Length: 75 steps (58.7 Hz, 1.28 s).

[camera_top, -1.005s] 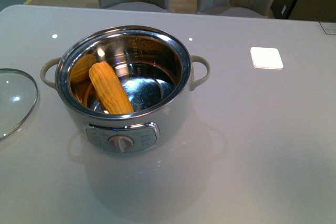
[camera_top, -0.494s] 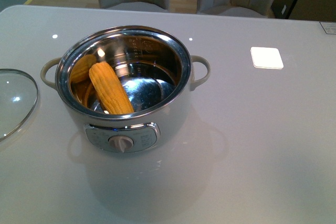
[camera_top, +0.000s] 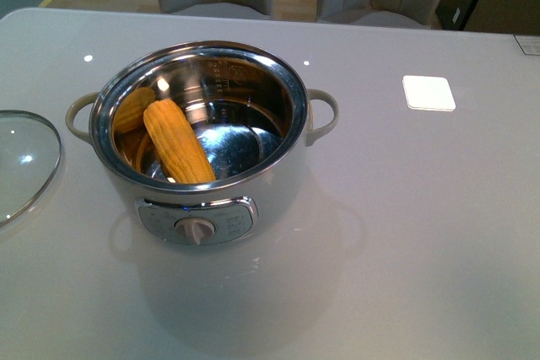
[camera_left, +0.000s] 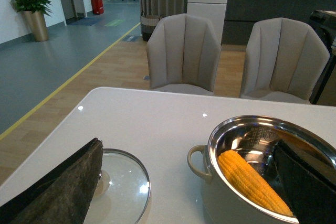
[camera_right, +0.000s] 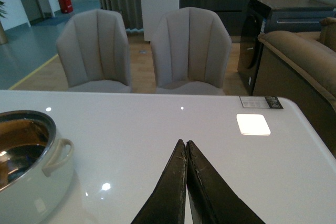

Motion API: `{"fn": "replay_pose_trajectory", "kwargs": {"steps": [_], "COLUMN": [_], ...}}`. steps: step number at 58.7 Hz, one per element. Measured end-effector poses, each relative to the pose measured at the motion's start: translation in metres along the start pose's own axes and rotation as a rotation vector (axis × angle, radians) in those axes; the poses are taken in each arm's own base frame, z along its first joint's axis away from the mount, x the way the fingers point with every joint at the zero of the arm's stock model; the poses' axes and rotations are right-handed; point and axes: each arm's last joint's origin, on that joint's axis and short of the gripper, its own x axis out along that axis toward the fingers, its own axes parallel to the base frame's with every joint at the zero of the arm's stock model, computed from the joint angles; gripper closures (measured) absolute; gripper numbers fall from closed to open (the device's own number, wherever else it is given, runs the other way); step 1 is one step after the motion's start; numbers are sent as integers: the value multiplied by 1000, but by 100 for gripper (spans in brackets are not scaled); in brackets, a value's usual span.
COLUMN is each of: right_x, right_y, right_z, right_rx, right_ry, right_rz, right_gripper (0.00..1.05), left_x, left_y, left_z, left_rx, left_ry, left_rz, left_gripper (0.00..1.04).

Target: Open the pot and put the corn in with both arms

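Corn (camera_top: 177, 142) lies inside the pot (camera_top: 202, 200), a single husked cob, yellow-orange, with fine rows of kernels and a taper toward one end. Its long axis runs on a slant: the rounded upper end leans against the bowl wall on the left, far side, and the other end drops toward the near wall above the control panel. An orange reflection of it shows on the steel wall just beside it.

Pot stands uncovered on the white table (camera_top: 422, 233), cream body, shiny steel bowl, a loop handle on each side, dial facing the front camera. A glass lid (camera_top: 21, 162) lies flat on the table to the left of the pot, apart from it. A small white square (camera_top: 429, 93) sits on the table well to the right.

Left hand (camera_left: 189, 182) is spread wide, one finger over the lid and the other over the pot rim, gripping nothing. Right hand (camera_right: 186, 153) has its fingers pressed together with nothing between them, above bare table to the right of the pot.
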Motion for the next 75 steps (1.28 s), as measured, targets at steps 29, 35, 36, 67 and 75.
{"fn": "replay_pose_trajectory", "kwargs": {"steps": [29, 35, 36, 67, 75], "right_x": [0, 0, 0, 0, 0], "right_y": [0, 0, 0, 0, 0], "right_z": [0, 0, 0, 0, 0], "right_rx": [-2, -2, -2, -1, -2], "right_ry": [0, 0, 0, 0, 0], "right_rz": [0, 0, 0, 0, 0], "right_gripper": [59, 42, 36, 9, 9], "left_x": [0, 0, 0, 0, 0], "left_y": [0, 0, 0, 0, 0], "left_z": [0, 0, 0, 0, 0], "left_rx": [0, 0, 0, 0, 0], "left_ry": [0, 0, 0, 0, 0], "left_rz": [0, 0, 0, 0, 0], "left_gripper": [7, 7, 7, 7, 7]}}
